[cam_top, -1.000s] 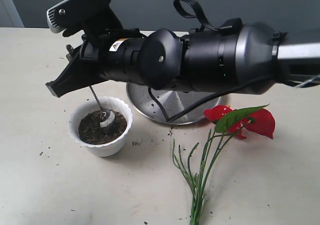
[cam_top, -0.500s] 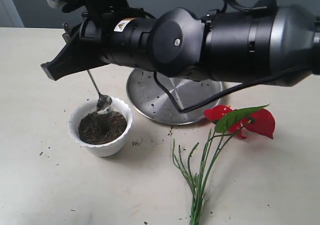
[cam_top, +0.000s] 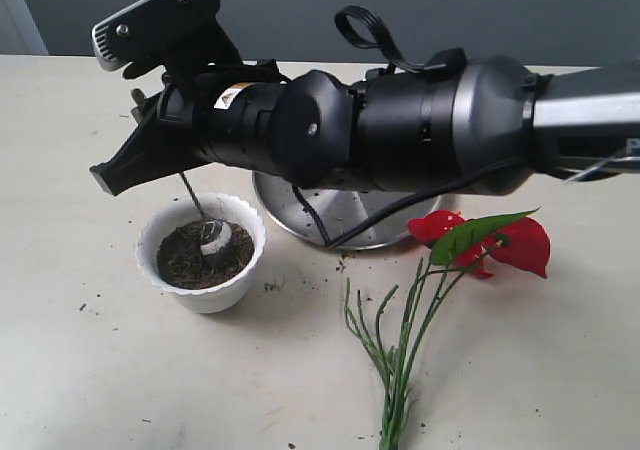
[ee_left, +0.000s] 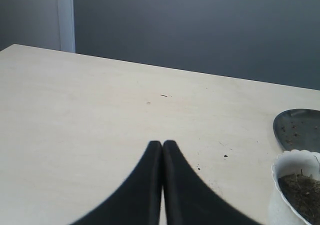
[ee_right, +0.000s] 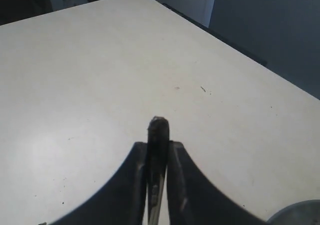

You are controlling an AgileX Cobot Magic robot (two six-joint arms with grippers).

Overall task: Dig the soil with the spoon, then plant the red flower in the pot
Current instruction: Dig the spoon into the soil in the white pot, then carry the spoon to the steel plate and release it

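The white scalloped pot holds dark soil. My right gripper reaches across above the pot, shut on the handle of the steel spoon. The spoon's bowl rests in the soil. In the right wrist view the handle end sticks out between the closed right gripper. The red flower lies flat on the table to the right, with its green stems pointing toward the front edge. My left gripper is shut and empty, and the pot with its soil sits off to its side.
A round steel plate speckled with soil crumbs stands behind the pot, partly hidden by my right arm; the plate also shows in the left wrist view. Soil crumbs are scattered on the pale table around the pot.
Half a second ago the right arm was raised with the spoon's bowl at the pot's rim. It has come back down and the bowl is in the soil again.
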